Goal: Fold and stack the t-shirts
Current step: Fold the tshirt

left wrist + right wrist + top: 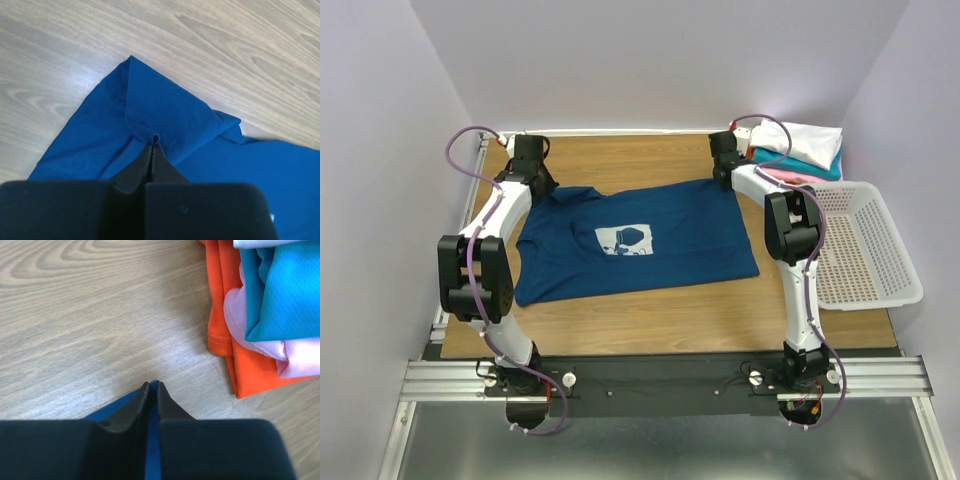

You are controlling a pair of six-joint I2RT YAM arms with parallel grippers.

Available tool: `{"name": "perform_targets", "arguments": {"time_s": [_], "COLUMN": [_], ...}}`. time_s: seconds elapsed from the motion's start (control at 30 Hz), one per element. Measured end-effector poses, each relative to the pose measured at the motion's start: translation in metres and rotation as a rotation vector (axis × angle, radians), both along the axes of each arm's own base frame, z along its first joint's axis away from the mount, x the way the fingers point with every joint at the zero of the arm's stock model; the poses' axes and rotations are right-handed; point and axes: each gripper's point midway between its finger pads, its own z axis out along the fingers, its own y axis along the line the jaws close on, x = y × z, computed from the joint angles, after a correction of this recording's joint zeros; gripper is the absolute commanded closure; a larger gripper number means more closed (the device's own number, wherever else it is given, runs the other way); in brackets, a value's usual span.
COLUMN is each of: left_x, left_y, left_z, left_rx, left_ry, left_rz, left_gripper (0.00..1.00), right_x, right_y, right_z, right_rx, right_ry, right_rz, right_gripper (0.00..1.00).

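Note:
The navy blue t-shirt (635, 240) lies spread on the wooden table, its white square print face up. My left gripper (533, 175) is shut on a pinch of the shirt's far left part (150, 107) by the sleeve. My right gripper (724, 168) is shut on the shirt's far right corner; blue cloth (153, 450) shows between its fingers. A stack of folded t-shirts (800, 150), white on top, then teal, pink and orange-red (227, 315), sits at the far right corner of the table.
A white perforated plastic basket (860, 245) stands at the table's right edge, just right of my right arm. Grey walls close in the table on the left, back and right. Bare wood (680, 310) shows in front of the shirt.

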Motion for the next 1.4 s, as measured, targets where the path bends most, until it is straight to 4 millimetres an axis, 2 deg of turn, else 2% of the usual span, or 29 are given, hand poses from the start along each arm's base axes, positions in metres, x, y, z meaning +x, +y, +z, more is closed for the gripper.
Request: {"name": "perform_targets", "arguments": {"time_s": [0.03, 0.37, 0.53, 0.7, 0.97, 1.13, 1.2, 1.4], "left_x": [-0.003, -0.018, -0.025, -0.04, -0.085, -0.108, -0.116, -0.128], "left_y": [0.0, 0.0, 0.001, 0.001, 0.001, 0.002, 0.001, 0.001], "left_z": [0.001, 0.004, 0.011, 0.019, 0.015, 0.032, 0.044, 0.07], "left_rx": [0.0, -0.006, -0.011, -0.024, -0.062, -0.095, -0.114, -0.152], "left_ry": [0.0, -0.019, -0.038, -0.068, -0.073, -0.128, -0.169, -0.241], "left_rz": [0.0, 0.003, 0.006, 0.015, 0.045, 0.069, 0.08, 0.098], "left_gripper": [1.0, 1.0, 1.0, 1.0, 1.0, 1.0, 1.0, 1.0], "right_x": [0.0, -0.002, -0.013, -0.035, -0.061, -0.066, -0.068, -0.08], "right_y": [0.0, 0.001, 0.001, -0.001, -0.005, -0.007, -0.007, -0.01], "right_z": [0.0, -0.002, 0.003, 0.022, 0.055, 0.06, 0.06, 0.069], "right_rx": [0.0, 0.004, 0.014, 0.034, 0.052, 0.051, 0.047, 0.05], "right_ry": [0.001, 0.006, 0.019, 0.013, -0.027, -0.034, -0.031, -0.039], "right_rz": [-0.001, 0.005, 0.023, 0.041, 0.054, 0.057, 0.06, 0.066], "right_gripper": [0.99, 0.99, 0.99, 0.99, 0.99, 0.99, 0.99, 0.99]}}
